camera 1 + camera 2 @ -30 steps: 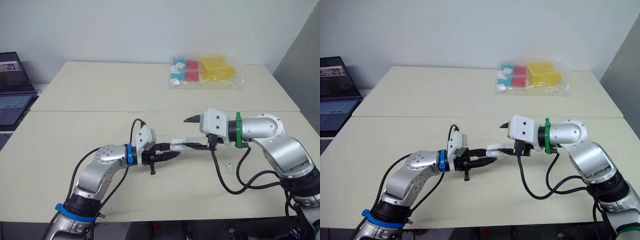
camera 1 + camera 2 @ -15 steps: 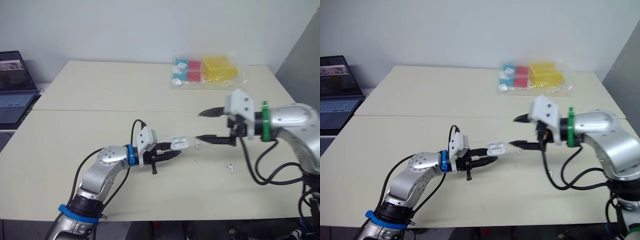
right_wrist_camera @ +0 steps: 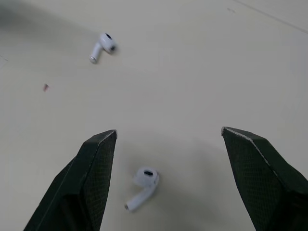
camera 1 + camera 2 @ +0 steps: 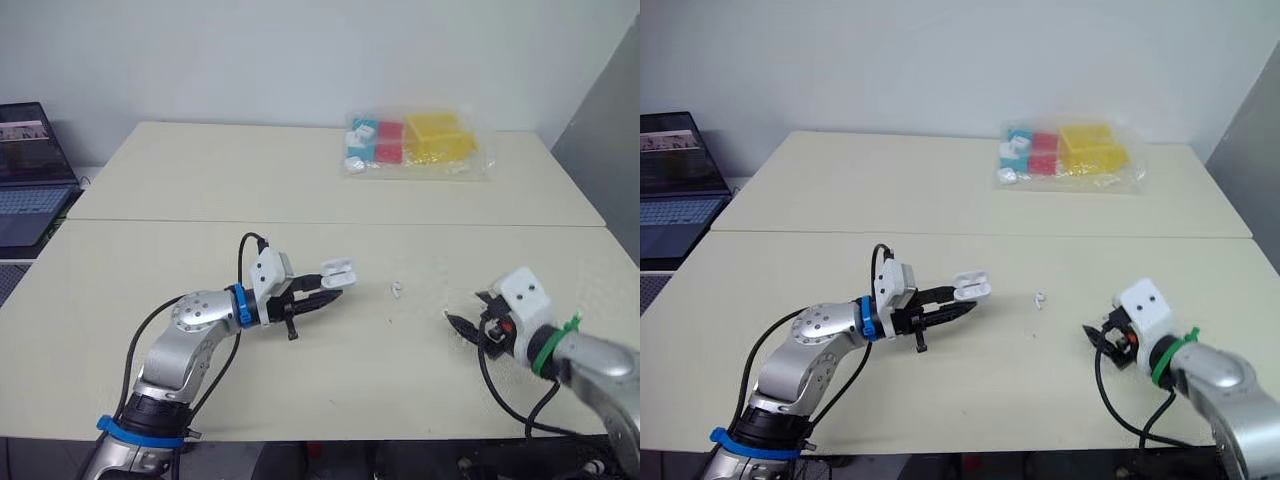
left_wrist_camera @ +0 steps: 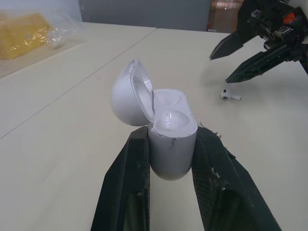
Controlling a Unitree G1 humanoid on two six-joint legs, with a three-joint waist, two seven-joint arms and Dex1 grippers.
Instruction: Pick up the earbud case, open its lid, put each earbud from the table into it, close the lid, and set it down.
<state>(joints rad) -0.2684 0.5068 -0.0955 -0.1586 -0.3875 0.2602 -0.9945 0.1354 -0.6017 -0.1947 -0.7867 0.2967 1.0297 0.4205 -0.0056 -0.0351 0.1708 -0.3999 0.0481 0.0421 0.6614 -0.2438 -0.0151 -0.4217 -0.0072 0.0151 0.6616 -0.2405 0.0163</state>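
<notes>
The white earbud case (image 5: 168,130) sits pinched between the fingers of my left gripper (image 4: 335,288), which is shut on its base; its lid stands open. One white earbud (image 4: 397,290) lies on the table to the right of the case. My right gripper (image 3: 168,133) is low over the table near the front right, open, with the second earbud (image 3: 142,185) lying on the table between its fingers (image 3: 96,163), untouched. The left wrist view also shows the right gripper (image 5: 240,53) beyond the first earbud (image 5: 228,94).
A clear bag of coloured blocks (image 4: 415,140) lies right of centre on the back table. A laptop (image 4: 25,170) stands off the left edge. A seam (image 4: 150,221) runs between the two cream tables.
My right gripper has left the case, swung right and dropped low over the second earbud. The left gripper has drawn the case, its lid now open, slightly to the left.
</notes>
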